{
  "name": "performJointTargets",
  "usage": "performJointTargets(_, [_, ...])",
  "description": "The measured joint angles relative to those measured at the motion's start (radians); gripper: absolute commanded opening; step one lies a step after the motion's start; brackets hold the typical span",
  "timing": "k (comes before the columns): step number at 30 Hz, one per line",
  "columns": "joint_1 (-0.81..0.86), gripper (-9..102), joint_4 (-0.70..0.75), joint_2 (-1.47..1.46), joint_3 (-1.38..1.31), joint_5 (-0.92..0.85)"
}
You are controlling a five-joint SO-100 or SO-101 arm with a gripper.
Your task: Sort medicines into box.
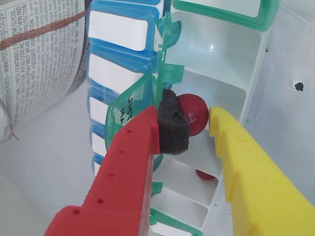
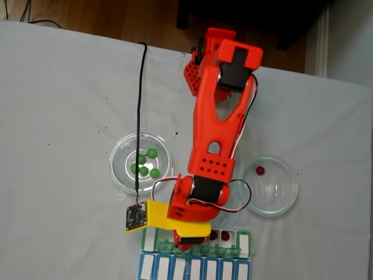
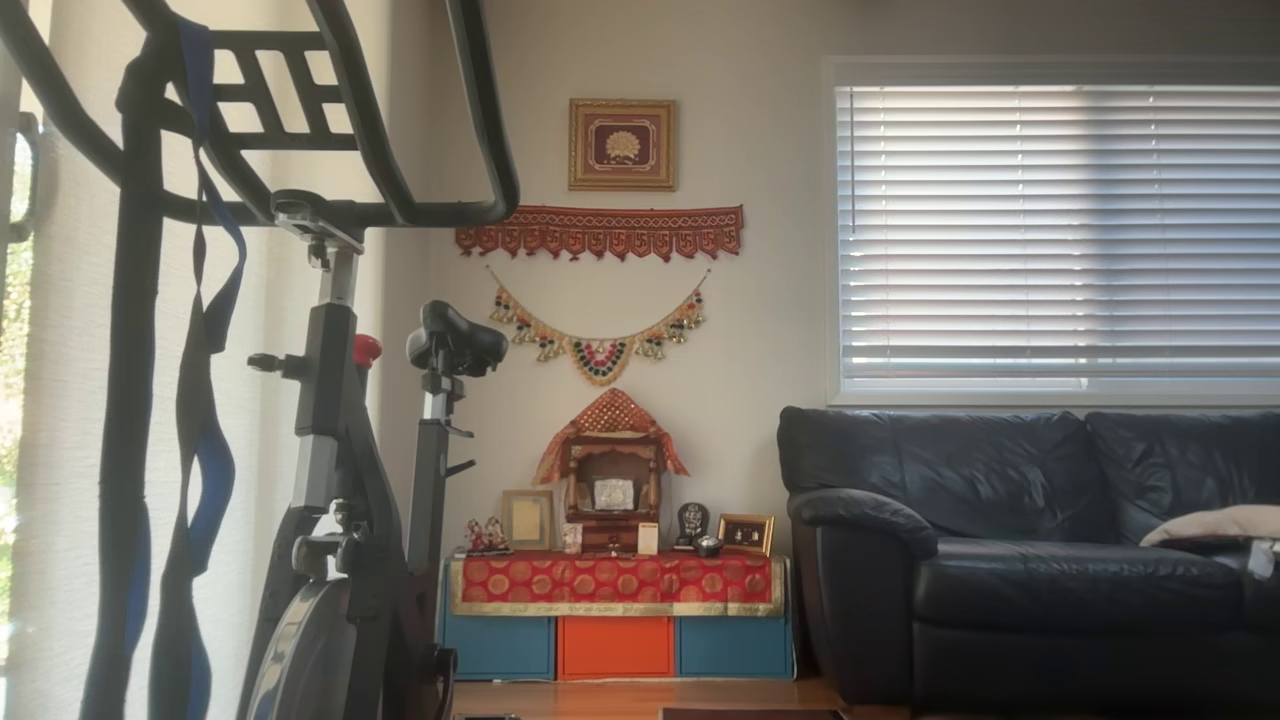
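Observation:
In the wrist view my gripper [image 1: 197, 120] is shut on a dark red medicine ball [image 1: 194, 110], pinched between the black foam pad on the red finger [image 1: 172, 129] and the yellow finger [image 1: 246, 167]. It hangs just above an open white compartment of the green-lidded box [image 1: 231, 59]. Another red ball [image 1: 205, 174] lies in the adjoining compartment. In the fixed view the gripper [image 2: 187, 240] is over the box [image 2: 245, 242], with two red balls [image 2: 219, 235] in the compartments to its right. Several green balls [image 2: 144, 164] lie in the left glass dish [image 2: 119, 175], and one red ball [image 2: 260, 170] in the right dish [image 2: 285, 198].
The blue-lidded organiser row [image 2: 192, 269] lies right against the box on its near side, and its lids [image 1: 118, 29] stand left of the fingers in the wrist view. A can with a printed label stands at top left. A black cable [image 2: 140, 116] crosses the white table.

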Motion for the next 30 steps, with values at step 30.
performJointTargets(30, [-0.063,1,0.146,0.040,-0.002,-0.018])
